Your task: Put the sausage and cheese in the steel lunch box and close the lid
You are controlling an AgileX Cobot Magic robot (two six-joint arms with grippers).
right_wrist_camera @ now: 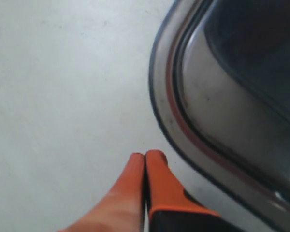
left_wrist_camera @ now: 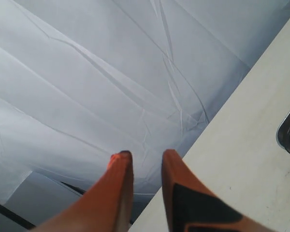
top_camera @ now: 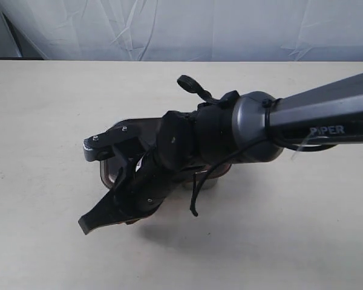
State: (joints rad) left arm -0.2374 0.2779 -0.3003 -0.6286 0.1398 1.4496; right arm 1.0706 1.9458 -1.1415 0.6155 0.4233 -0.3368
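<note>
The right gripper (right_wrist_camera: 145, 155) was fully closed on nothing, fingertips pressed together. The lid (right_wrist_camera: 251, 53) lay on top of the steel lunch box just beside and ahead of the tips, its rounded corner rim nearest them and apparently not touching. The lid was judged stiff, light and smooth, so liable to slip in a pinch; pressing down on the rim near a corner appeared the safer contact. The left gripper (left_wrist_camera: 146, 153) stood with fingers apart and empty, aimed away from the lid.
</note>
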